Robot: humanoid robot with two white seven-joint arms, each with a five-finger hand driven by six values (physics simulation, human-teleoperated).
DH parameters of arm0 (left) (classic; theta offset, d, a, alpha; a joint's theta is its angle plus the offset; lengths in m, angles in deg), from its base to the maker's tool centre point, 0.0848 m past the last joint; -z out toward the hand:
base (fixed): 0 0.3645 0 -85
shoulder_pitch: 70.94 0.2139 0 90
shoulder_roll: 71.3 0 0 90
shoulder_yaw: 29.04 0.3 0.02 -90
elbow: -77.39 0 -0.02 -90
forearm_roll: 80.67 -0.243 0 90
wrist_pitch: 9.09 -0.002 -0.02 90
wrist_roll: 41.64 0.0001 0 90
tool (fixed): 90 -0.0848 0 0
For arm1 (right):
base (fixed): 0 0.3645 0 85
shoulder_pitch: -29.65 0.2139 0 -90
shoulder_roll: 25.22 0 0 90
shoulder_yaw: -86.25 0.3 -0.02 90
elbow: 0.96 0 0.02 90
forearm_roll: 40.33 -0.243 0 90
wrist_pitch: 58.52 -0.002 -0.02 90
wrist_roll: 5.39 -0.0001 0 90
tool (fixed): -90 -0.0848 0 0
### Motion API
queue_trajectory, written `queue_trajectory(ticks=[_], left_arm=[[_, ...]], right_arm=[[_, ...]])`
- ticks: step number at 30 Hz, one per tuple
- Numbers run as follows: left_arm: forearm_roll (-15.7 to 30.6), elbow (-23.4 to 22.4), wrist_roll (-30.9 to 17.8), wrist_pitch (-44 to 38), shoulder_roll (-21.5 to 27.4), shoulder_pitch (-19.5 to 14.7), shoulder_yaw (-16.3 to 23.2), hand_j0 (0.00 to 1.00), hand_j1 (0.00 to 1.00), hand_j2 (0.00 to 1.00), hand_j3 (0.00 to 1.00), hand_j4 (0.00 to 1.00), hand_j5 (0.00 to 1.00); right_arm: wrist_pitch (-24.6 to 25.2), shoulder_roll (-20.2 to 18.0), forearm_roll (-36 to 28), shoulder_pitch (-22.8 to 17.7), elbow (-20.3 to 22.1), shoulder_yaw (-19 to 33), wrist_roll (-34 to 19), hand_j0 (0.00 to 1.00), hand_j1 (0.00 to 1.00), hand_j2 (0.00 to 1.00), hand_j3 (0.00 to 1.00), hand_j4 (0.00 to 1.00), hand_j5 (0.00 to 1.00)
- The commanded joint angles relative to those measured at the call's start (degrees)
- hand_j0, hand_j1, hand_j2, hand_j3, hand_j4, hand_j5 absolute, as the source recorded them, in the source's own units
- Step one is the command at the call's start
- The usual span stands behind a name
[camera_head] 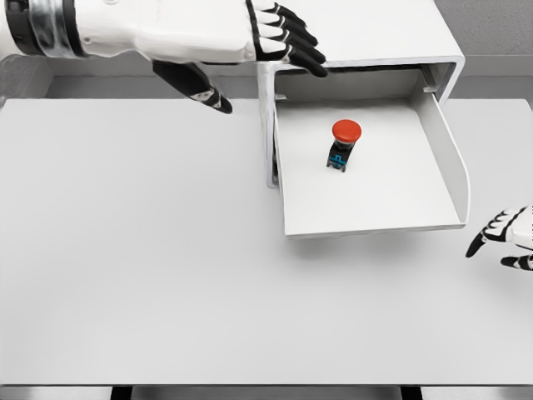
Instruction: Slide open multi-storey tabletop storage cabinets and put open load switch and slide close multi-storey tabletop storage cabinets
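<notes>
At the upper left of my view, around eleven o'clock, my left hand [250, 46] reaches in from the left edge. Its fingers are stretched out and lightly spread, holding nothing, and the dark fingertips [310, 57] rest on or just above the top of the white cabinet [375, 33], near its left front corner; I cannot tell whether they touch. The thumb [200, 86] hangs down beside the cabinet's left wall, over the table [133, 250].

Moving outward, toward four o'clock from that hand, the cabinet's drawer [450, 167] stands pulled well out toward me, its tray fully exposed. Inside it, roughly in the middle and a little toward the back, sits the load switch [343, 143]: a round red button head on a small dark and blue body. It stands nearly upright, its head leaning slightly toward one o'clock, touching none of the drawer walls.

Farther out, at the right edge near four o'clock, my right hand [506, 240] just enters the view. Its fingers are loosely spread and empty, hovering by the table, just beyond the drawer's front right corner.

I judge that the switch is already placed, so closing remains. The drawer's travel runs from six toward twelve o'clock, and its front lip lies at about five o'clock from my left hand and ten o'clock from my right. The right hand is nearer that lip, so it seems better placed to push.
</notes>
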State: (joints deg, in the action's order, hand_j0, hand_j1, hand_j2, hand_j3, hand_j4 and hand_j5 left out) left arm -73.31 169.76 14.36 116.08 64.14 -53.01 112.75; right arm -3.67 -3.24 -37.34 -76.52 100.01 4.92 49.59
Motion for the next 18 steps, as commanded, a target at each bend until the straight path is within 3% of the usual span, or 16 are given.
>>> queue_trajectory(ticks=[1,3,4,7,8,10,13,18], left_arm=[[6.08,3.17,5.51,-0.17,19.41,0.09,-0.03,1.0,1.0,1.0,1.0,1.0,1.0],[6.0,2.82,10.79,-0.17,29.96,3.6,-0.03,1.0,1.0,1.0,1.0,1.0,1.0],[5.73,1.68,10.88,-0.17,31.82,5.36,-0.03,1.0,1.0,1.0,1.0,1.0,1.0],[3.72,-1.31,10.8,-0.17,31.99,10.98,1.29,1.0,1.0,1.0,1.0,1.0,1.0],[-0.32,-0.7,10.8,-0.17,31.29,12.04,1.47,1.0,1.0,1.0,1.0,1.0,1.0],[-3.76,-0.61,10.71,-0.17,28.22,16.61,1.64,1.0,1.0,1.0,1.0,1.0,1.0],[-4.46,2.29,10.53,-0.17,27.51,18.37,1.73,1.0,1.0,1.0,1.0,1.0,1.0],[-4.46,2.29,10.44,-0.17,27.51,18.46,2.52,1.0,1.0,1.0,1.0,1.0,1.0]], right_arm=[[0.15,-1.32,-0.35,0.0,0.02,-1.99,0.01,0.62,0.62,0.62,0.62,0.62,0.62],[0.15,-1.41,-0.35,0.88,0.02,-2.17,0.01,0.62,0.62,0.62,0.62,0.62,0.62],[0.15,-1.5,-0.35,0.97,0.02,-2.26,0.01,0.62,0.62,0.62,0.62,0.62,0.62],[0.15,-1.5,-0.35,5.36,0.02,-6.65,0.01,0.62,0.62,0.62,0.62,0.62,0.62],[0.15,-1.41,-0.44,7.47,0.02,-8.58,0.01,0.62,0.62,0.62,0.62,0.62,0.62],[0.15,-1.41,-0.44,9.84,0.02,-10.26,0.01,0.62,0.62,0.62,0.62,0.62,0.62],[0.15,-1.41,-0.53,10.2,0.02,-10.87,0.01,0.63,0.63,0.63,0.63,0.63,0.63],[0.15,-1.24,-0.53,12.13,-0.07,-11.66,0.01,0.66,0.66,0.66,0.66,0.66,0.66]])
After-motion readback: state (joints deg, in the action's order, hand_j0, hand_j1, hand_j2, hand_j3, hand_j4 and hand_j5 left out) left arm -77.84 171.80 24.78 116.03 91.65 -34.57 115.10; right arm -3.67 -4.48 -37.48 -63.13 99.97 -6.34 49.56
